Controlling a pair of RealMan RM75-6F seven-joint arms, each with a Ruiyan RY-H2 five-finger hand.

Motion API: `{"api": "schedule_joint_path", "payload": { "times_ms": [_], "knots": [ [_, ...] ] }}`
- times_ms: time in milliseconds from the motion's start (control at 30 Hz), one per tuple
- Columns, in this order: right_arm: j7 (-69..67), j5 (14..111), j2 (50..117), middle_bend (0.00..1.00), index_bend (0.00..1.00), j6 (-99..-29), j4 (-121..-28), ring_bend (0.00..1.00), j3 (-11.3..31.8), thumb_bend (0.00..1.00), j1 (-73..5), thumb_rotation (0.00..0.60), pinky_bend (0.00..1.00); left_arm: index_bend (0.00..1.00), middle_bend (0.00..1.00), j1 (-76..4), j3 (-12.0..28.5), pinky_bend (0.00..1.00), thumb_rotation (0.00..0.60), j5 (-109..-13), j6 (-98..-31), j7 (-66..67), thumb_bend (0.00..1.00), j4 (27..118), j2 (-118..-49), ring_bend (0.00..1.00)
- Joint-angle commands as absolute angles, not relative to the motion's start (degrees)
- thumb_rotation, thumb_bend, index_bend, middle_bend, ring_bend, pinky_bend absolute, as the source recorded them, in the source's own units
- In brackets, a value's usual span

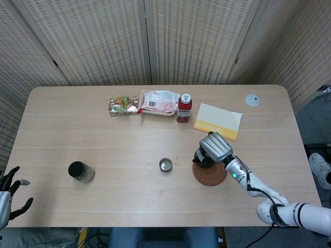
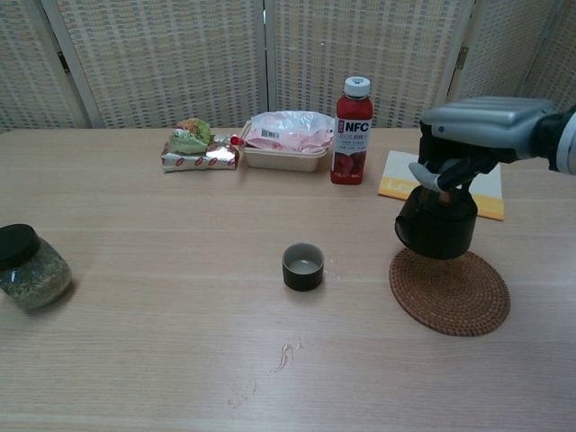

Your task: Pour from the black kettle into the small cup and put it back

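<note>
Head view: right hand (image 1: 214, 147) closed over the top of the black kettle (image 1: 202, 158), at the far-left edge of the woven coaster (image 1: 211, 174); small cup (image 1: 165, 165) stands apart to the left on the tabletop (image 1: 103, 139); left hand (image 1: 9, 190) idle at the frame corner, fingers spread, holding nothing. Chest view: kettle (image 2: 436, 225) gripped from above by the handle, lifted clear of the coaster (image 2: 449, 290), upright; cup (image 2: 303, 266) well short of it. Status: pickup done; carrying over, pouring and return remain.
</note>
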State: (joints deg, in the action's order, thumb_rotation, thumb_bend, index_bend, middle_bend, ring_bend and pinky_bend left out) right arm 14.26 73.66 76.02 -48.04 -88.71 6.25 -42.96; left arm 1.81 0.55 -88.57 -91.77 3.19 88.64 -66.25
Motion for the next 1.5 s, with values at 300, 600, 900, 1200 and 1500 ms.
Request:
{"api": "schedule_joint_path", "payload": {
  "times_ms": [300, 600, 900, 1200, 1500],
  "knots": [
    [15.7, 74.7, 77.0, 1.00, 1.00, -47.1, -88.9, 0.93, 6.5, 0.70, -45.0, 0.395, 0.42, 0.39, 0.10, 2.0, 0.5, 0.04, 0.600, -88.6, -91.9, 3.2, 0.25, 88.5, -66.4, 0.17],
    [17.6, 73.7, 79.0, 1.00, 1.00, -44.6, -87.5, 0.93, 7.5, 0.71, -48.1, 0.406, 0.42, 0.39, 0.10, 2.4, 0.4, 0.04, 0.600, -88.4, -92.2, 3.4, 0.25, 88.5, -66.5, 0.17],
    [20.7, 72.1, 82.6, 1.00, 1.00, -41.3, -83.7, 0.93, 8.5, 0.71, -52.4, 0.417, 0.42, 0.39, 0.10, 2.6, 0.4, 0.04, 0.600, -88.4, -92.7, 3.6, 0.25, 88.5, -66.8, 0.17],
    [25.8, 69.4, 86.0, 1.00, 1.00, -37.9, -80.2, 0.93, 8.8, 0.71, -57.1, 0.422, 0.42, 0.39, 0.10, 3.3, 0.3, 0.04, 0.600, -88.3, -93.4, 3.3, 0.25, 88.2, -67.0, 0.17],
    [30.8, 67.5, 88.0, 1.00, 1.00, -36.6, -78.7, 0.93, 8.0, 0.71, -60.7, 0.439, 0.42, 0.39, 0.10, 3.8, 0.2, 0.04, 0.600, -88.5, -94.1, 2.8, 0.25, 87.7, -67.2, 0.17]
  ]
}}
